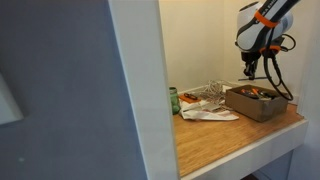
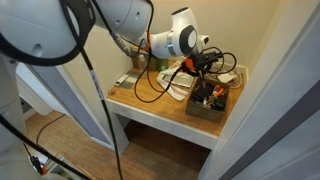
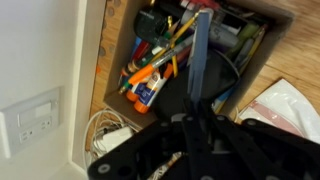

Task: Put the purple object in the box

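Observation:
The brown cardboard box stands at the table's end and also shows in both the other exterior view and the wrist view. It holds several pens and orange-capped glue sticks. My gripper hangs right above the box, as seen in an exterior view. In the wrist view its dark fingers are shut on a thin bluish-purple object that lies level above the box. The object's far end is hard to tell apart from the box's contents.
A green can and crumpled papers and bags lie on the wooden table beside the box. A coil of white cable lies by the wall. Walls close in behind and beside the table.

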